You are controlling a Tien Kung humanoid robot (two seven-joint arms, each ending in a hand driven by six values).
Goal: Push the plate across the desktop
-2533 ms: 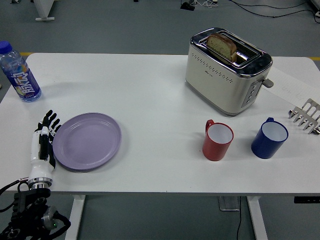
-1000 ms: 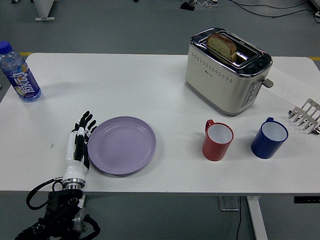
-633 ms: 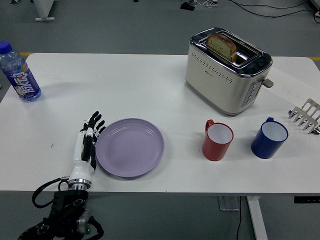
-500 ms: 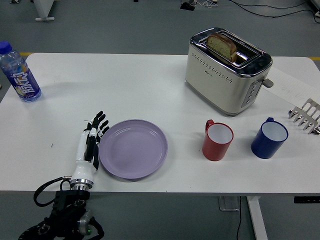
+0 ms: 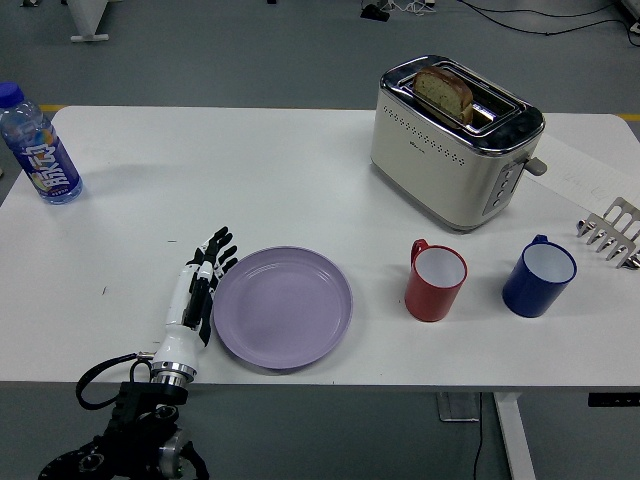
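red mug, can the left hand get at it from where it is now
Probably not directly. The left hand sits flat against the left rim of the purple plate, and the plate lies between it and the red mug; it would likely have to lift over.

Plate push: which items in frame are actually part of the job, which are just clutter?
In the job:
purple plate
left hand, flat against the plate's left rim
white table

Clutter:
toaster with bread slice
red mug
blue mug
water bottle
metal rack
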